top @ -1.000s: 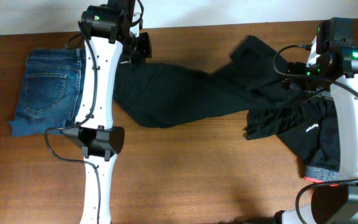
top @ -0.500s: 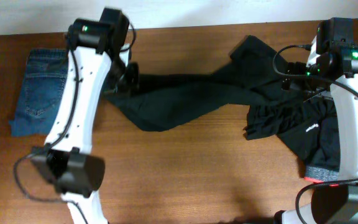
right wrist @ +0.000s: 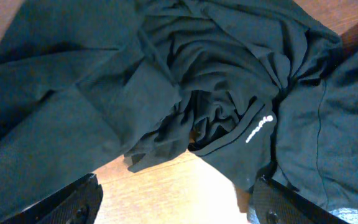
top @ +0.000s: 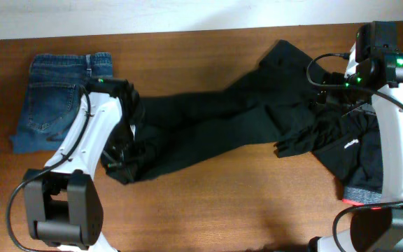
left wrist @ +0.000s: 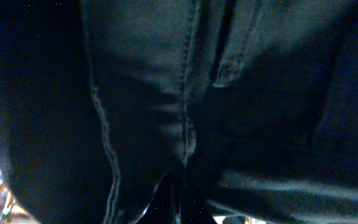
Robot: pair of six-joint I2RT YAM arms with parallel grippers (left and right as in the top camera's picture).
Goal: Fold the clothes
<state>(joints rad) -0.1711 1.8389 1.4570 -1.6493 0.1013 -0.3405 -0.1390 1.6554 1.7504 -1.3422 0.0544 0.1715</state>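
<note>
Left hand (top: 122,155): fingers pressed together, clamped on the bunched near-left end of the black trousers (top: 215,115), low over the desk (top: 222,199).
Left wrist view: dark fabric fills the frame, with stitched seams running down it and a small tab near the top; the closed fingertips (left wrist: 178,200) meet at the bottom edge with cloth pinched between them.
Black trousers: stretched on a diagonal across the middle of the desk, from the crumpled clump at the left hand up to a corner near the far right edge.
Blue denim jeans (top: 51,101): folded flat at the far left of the desk, back pocket up, with the left arm (top: 89,133) crossing beside their right edge.
Second black garment (top: 352,150): crumpled at the right side, with a small white logo and a grey band at its near end; it overlaps the upper part of the trousers and lies partly under the right arm (top: 397,140).
Right hand (right wrist: 176,190): fingers spread wide apart with nothing between them, above the rumpled folds where the two black garments meet.
Desk: brown wood, showing between and in front of the clothes.
</note>
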